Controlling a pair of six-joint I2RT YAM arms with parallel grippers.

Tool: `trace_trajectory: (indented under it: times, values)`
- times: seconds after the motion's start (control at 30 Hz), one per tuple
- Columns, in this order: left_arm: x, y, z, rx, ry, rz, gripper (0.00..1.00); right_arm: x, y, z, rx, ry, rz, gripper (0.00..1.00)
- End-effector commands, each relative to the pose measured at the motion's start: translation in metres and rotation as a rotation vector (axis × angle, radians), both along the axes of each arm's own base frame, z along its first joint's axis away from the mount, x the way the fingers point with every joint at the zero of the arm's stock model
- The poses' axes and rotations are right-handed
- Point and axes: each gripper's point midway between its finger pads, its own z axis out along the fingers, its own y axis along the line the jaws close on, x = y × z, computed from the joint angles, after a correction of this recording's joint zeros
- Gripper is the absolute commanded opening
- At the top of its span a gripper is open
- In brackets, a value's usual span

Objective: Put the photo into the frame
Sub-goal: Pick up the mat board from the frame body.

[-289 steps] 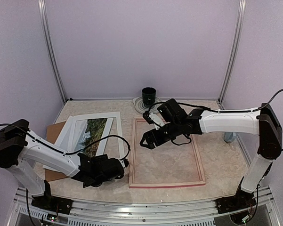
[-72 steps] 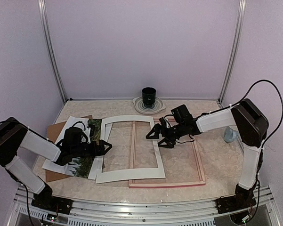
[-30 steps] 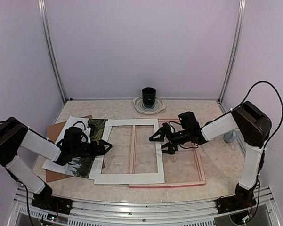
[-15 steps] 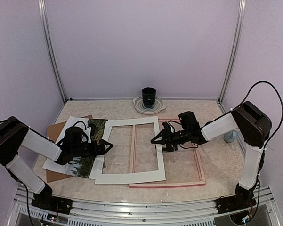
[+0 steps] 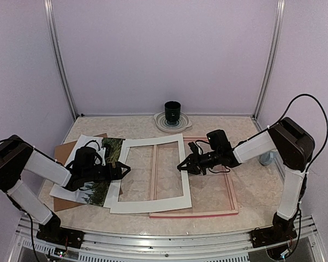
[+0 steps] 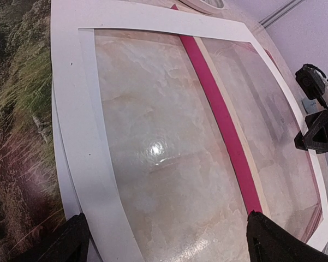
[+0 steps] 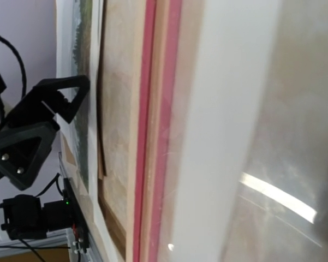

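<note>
Photo (image 5: 97, 192) lies left of frame (image 5: 196, 214) on brown backing board (image 5: 63, 150), not yet inserted | white mat board (image 5: 150, 205) straddles frame's left rim | right gripper (image 5: 183, 166) pinches mat's right edge | left gripper (image 5: 120, 168) spread wide over photo | left to do, likely: seat mat, then photo, backing

Photo (image 5: 94, 192) partly under mat board (image 5: 153, 205) and left fingers (image 5: 121, 165), and cut by the left edge in the left wrist view. Frame (image 5: 207, 213) left corners under mat board. Backing board (image 5: 61, 153) mostly covered. Right fingers (image 5: 181, 167) on mat board edge: grip too small to tell. Right wrist view blurred.
</note>
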Motion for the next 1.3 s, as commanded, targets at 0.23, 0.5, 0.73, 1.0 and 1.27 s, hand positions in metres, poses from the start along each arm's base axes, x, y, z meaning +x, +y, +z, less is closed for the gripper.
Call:
trace_trajectory:
  times: [0.23, 0.5, 0.73, 1.0, 1.27]
  values:
    - [-0.003, -0.001, 0.001, 0.004, 0.005, -0.020, 0.99, 0.003, -0.005, 0.007, -0.020, -0.036, -0.007, 0.00]
    - [-0.002, 0.004, 0.008, 0.007, -0.023, -0.001, 0.99, 0.004, -0.007, 0.012, -0.027, -0.044, -0.003, 0.00]
    - [-0.001, 0.014, 0.023, -0.018, -0.077, 0.035, 0.99, 0.003, -0.018, 0.023, -0.045, -0.065, -0.004, 0.00]
    - [-0.001, 0.015, 0.027, -0.027, -0.086, 0.041, 0.99, 0.004, -0.045, 0.026, -0.087, -0.075, -0.030, 0.00]
    - [-0.001, 0.015, 0.025, -0.025, -0.081, 0.040, 0.99, 0.003, -0.076, 0.022, -0.140, -0.079, -0.042, 0.00]
